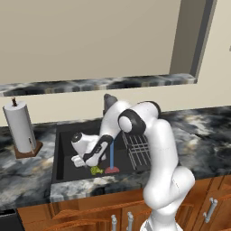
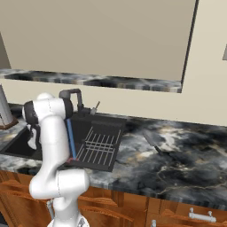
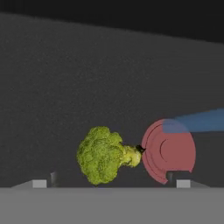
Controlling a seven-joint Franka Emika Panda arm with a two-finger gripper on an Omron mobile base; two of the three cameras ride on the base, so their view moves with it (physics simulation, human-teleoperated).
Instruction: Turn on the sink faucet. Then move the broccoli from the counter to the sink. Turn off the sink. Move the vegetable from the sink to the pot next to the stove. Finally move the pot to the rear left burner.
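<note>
Broccoli lies in the sink, water running. My gripper is wide open, empty. I'd lift clear, then shut the faucet.

Paper towel roll upright on counter – dish rack in the sink.

sink: set in counter | broccoli: on sink floor, stem touching disc beside it | drying rack: right side of basin | paper towel roll: on counter, left of sink | faucet: behind basin
</note>
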